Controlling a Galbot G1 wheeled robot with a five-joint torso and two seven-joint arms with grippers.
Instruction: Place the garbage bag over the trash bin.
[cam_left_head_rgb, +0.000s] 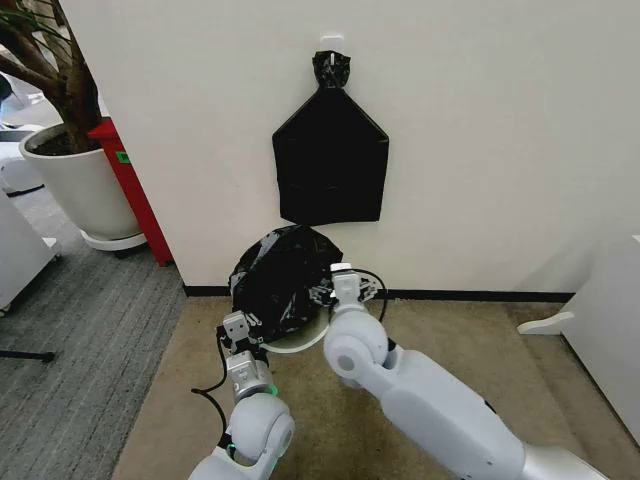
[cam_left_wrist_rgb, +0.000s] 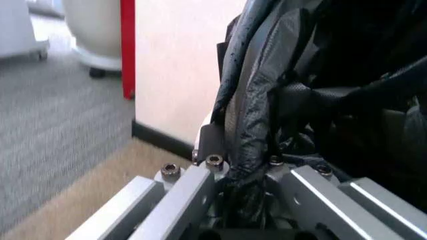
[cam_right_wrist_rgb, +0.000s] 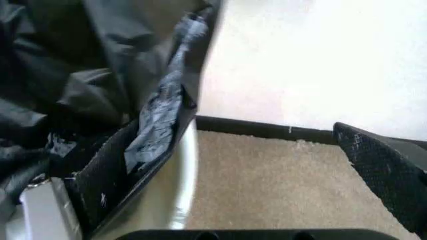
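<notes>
The glossy black garbage bag (cam_left_head_rgb: 285, 280) billows over the small cream trash bin (cam_left_head_rgb: 300, 343), which stands on the carpet against the wall; only the bin's near rim shows. My left gripper (cam_left_head_rgb: 237, 328) is at the bag's near-left edge, and in the left wrist view a fold of the garbage bag (cam_left_wrist_rgb: 250, 135) runs down between its metal fingers (cam_left_wrist_rgb: 200, 180), which are shut on it. My right gripper (cam_left_head_rgb: 345, 283) is at the bin's right side and stands open. One of its pads (cam_right_wrist_rgb: 107, 175) lies in the garbage bag (cam_right_wrist_rgb: 100, 75) inside the trash bin's rim (cam_right_wrist_rgb: 181, 185), the other pad (cam_right_wrist_rgb: 380, 165) outside.
A flat black bundle (cam_left_head_rgb: 330, 160) hangs from a wall hook above the bin. A large white plant pot (cam_left_head_rgb: 80, 185) and a red post (cam_left_head_rgb: 130, 190) stand to the left. White furniture (cam_left_head_rgb: 600, 320) is at the right. Bare carpet lies around the bin.
</notes>
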